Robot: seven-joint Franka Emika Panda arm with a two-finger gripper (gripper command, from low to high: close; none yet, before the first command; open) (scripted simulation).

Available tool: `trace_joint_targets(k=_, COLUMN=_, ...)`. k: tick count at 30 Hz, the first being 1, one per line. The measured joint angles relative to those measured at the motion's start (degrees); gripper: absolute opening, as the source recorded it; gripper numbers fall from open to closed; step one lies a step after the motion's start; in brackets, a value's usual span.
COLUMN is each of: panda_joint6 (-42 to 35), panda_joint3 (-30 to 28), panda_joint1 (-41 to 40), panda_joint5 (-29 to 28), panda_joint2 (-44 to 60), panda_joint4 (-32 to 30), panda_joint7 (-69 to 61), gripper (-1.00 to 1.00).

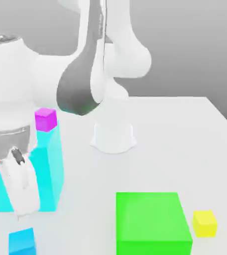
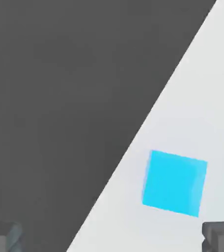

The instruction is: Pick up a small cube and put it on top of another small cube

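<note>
In the exterior view, the small cube point(image 1: 22, 241) is seen near the table's front edge, below the cyan block point(image 1: 50, 164). In the hand view, the gripper point(image 2: 112, 235) is spread; the off-centre small cube point(image 2: 175, 183) could be knocked off.

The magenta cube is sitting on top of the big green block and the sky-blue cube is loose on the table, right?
Not quite. The magenta cube sits on the tall cyan block, not the green block, as the exterior view shows. The sky-blue cube does lie loose on the table.
</note>
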Motion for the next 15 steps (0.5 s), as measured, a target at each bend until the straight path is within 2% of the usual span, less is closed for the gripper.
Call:
trace_joint_targets(k=6, panda_joint6=7.51, panda_joint3=0.53, panda_joint1=-1.68, panda_joint5=2.37, panda_joint2=12.47, panda_joint4=1.69, panda_joint7=1.59, gripper=0.00)
trace_joint_targets(k=7, panda_joint6=8.40, panda_joint3=0.78, panda_joint1=-1.88, panda_joint5=2.64, panda_joint2=13.63, panda_joint4=1.93, panda_joint7=1.43, gripper=-1.00)
trace_joint_targets(k=15, panda_joint6=7.22, panda_joint3=0.40, panda_joint1=-1.60, panda_joint5=2.28, panda_joint2=12.05, panda_joint4=1.60, panda_joint7=1.71, gripper=-1.00)
